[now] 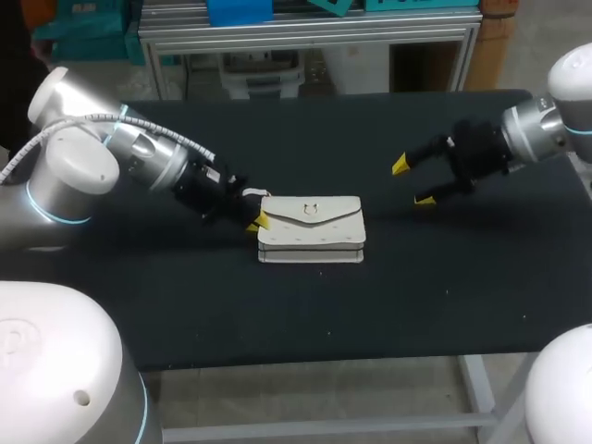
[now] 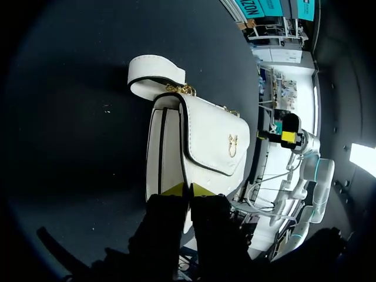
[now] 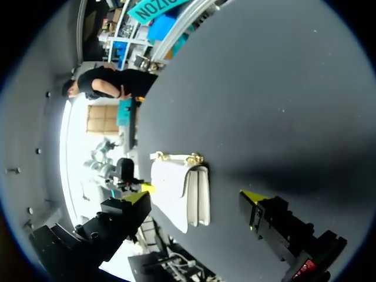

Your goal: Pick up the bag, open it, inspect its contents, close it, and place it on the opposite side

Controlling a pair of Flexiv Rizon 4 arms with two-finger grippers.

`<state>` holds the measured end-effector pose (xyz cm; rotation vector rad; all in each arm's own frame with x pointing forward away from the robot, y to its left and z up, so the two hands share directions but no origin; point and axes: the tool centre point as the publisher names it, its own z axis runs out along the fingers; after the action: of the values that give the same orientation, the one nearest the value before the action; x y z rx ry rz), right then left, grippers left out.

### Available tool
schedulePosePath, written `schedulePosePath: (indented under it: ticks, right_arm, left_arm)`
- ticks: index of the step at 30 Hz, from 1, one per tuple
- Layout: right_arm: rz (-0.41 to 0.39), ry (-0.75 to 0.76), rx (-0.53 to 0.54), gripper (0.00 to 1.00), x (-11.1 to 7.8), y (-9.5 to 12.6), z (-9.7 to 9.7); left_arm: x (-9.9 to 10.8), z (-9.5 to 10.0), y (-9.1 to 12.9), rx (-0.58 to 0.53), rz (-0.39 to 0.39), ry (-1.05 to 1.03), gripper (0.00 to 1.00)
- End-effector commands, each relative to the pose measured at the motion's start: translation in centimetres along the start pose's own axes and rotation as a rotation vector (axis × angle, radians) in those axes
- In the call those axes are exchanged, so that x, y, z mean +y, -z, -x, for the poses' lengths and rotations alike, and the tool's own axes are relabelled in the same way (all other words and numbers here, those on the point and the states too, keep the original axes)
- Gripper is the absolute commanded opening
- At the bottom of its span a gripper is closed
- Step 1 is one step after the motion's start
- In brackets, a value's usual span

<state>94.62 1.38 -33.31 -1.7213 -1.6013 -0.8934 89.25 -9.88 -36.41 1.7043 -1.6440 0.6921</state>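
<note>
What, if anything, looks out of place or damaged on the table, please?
Nothing stands out: the bag lies flat on the table, its flap closed and unmarked, its strap folded beside it.

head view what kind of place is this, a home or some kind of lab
Most likely a robotics lab or test cell, not a home: the left arm and right arm flank a black table on a metal frame, with a white bag laid on it.

White bag [image 1: 311, 228] flat on black table [image 1: 444, 305]; left jaws at bag's left end; right jaws spread, well apart.
</note>
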Motion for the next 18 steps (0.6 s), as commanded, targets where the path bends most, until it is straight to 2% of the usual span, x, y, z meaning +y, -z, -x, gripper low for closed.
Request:
schedulePosePath:
  ticks: [1,6,8,13,15,18]
  right_arm:
    - [-0.030,0.001,-0.010,1.00,0.8,1.8,0.4]
    - [-0.007,0.000,-0.032,1.00,1.6,3.5,1.2]
    - [-0.001,0.000,-0.030,1.00,1.9,4.2,1.5]
    - [0.079,-0.015,-0.035,1.00,2.5,5.7,2.0]
    - [0.079,-0.015,-0.035,1.00,2.5,5.7,2.0]
    - [0.079,-0.015,-0.035,1.00,2.5,5.7,2.0]
  left_arm:
    - [-1.9,0.8,1.7,0.008,0.023,-0.025,0.00]
    - [-4.1,1.9,3.9,-0.005,0.051,-0.054,0.00]
    - [-4.8,2.5,5.0,-0.006,0.034,-0.047,0.00]
    - [-6.0,3.6,7.4,-0.019,0.001,-0.039,0.00]
    - [-6.5,4.2,8.5,-0.020,-0.014,-0.032,0.00]
    - [-6.5,4.2,8.5,-0.020,-0.014,-0.032,0.00]
